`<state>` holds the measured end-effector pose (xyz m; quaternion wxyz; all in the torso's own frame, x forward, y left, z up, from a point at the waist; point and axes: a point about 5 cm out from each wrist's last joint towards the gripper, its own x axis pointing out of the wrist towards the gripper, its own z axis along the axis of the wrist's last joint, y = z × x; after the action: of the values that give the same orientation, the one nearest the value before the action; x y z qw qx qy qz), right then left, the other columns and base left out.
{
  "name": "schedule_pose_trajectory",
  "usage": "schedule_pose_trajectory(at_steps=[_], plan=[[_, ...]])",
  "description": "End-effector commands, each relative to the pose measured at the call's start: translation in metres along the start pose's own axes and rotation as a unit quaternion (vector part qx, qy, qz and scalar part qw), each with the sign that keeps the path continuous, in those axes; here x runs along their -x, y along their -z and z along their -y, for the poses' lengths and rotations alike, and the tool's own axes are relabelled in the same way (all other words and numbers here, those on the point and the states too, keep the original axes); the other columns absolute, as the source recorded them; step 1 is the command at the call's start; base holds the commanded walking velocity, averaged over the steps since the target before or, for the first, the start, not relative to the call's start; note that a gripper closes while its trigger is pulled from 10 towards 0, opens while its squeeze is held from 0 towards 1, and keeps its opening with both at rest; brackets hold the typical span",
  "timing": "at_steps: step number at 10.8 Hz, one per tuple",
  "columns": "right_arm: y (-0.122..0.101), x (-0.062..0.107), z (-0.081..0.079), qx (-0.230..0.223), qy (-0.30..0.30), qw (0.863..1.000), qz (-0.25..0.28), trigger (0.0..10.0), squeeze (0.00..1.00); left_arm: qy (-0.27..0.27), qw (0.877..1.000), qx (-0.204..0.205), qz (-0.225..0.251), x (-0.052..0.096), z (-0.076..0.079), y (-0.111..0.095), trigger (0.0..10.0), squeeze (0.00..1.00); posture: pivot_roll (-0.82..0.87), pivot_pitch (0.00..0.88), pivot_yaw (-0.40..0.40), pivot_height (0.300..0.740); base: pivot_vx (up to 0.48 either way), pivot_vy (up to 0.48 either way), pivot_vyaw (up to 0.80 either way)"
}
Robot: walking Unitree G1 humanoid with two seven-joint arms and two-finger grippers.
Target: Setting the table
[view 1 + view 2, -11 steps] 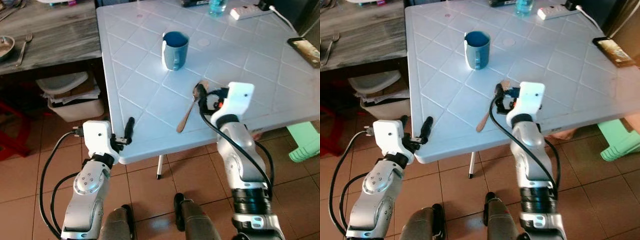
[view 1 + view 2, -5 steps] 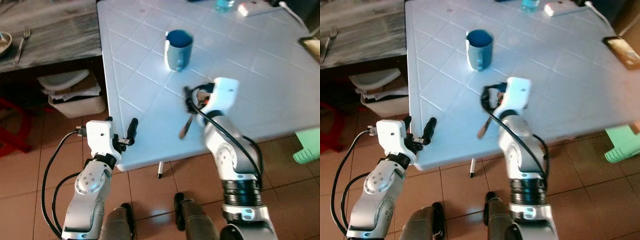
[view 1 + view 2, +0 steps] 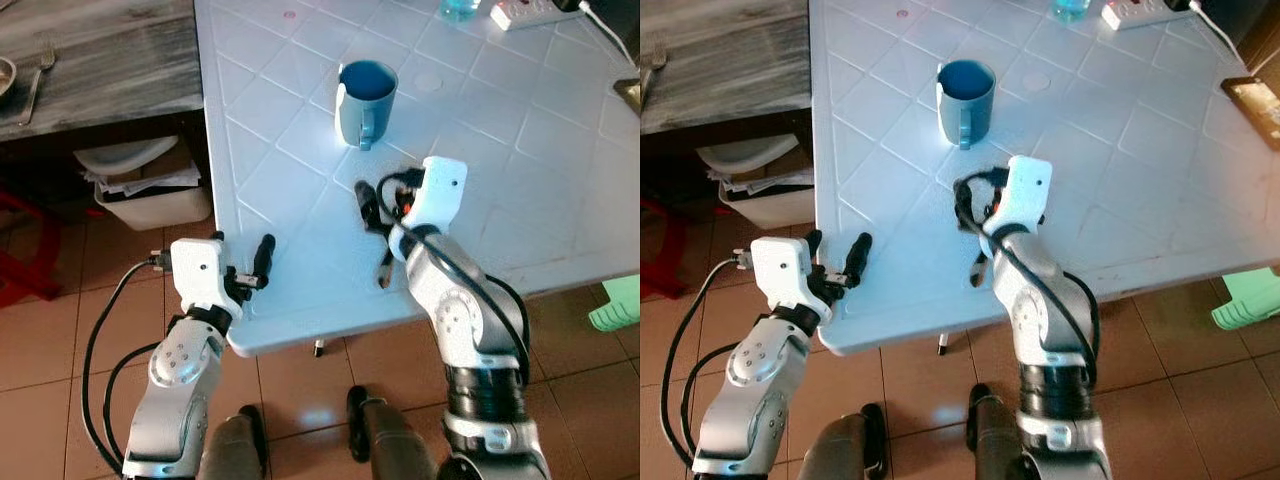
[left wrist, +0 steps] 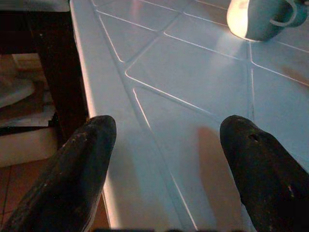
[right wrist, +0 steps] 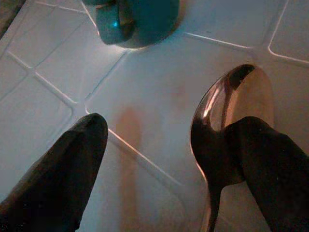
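Note:
A blue mug (image 3: 365, 98) stands upright on the pale blue table (image 3: 290, 170). In front of it lies a metal spoon (image 3: 385, 268), handle toward the table's front edge. My right gripper (image 3: 380, 212) hovers low over the spoon's bowl. In the right wrist view its fingers are open, the spoon bowl (image 5: 231, 111) lies against one finger (image 5: 270, 159), and the mug (image 5: 135, 19) is just beyond. My left gripper (image 3: 240, 258) is open at the table's front left edge with nothing between its fingers (image 4: 82, 164); the mug (image 4: 260, 17) shows far ahead of it.
A grey wooden table (image 3: 110, 70) stands to the left, with a plastic bin (image 3: 150, 195) beneath it. A power strip (image 3: 535, 12) and a bottle (image 3: 460, 8) sit at the blue table's far side. A green stool (image 3: 618, 305) is on the tiled floor at right.
My right arm has swung left, toward the mug's side. The spoon has slid a little toward the front edge and its handle now points more straight at me. The left arm holds its place.

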<state>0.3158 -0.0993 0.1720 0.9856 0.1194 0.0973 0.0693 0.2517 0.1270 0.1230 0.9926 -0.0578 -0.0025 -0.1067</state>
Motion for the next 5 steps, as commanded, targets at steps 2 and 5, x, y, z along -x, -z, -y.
schedule_pose_trajectory(at_steps=[2,5], plan=[[0.014,0.003,0.009,0.080,-0.011,0.997,-0.009,10.0,0.00,0.003,1.000,-0.003,-0.016,0.002,0.000,0.005,10.0,0.00,-0.05,0.263,0.039,0.740,0.000,0.000,0.00],[0.014,-0.002,0.018,0.163,-0.045,0.986,0.015,10.0,0.00,-0.001,1.000,-0.009,-0.020,0.002,-0.002,0.006,10.0,0.00,-0.04,0.265,0.045,0.740,0.000,0.000,0.00]])
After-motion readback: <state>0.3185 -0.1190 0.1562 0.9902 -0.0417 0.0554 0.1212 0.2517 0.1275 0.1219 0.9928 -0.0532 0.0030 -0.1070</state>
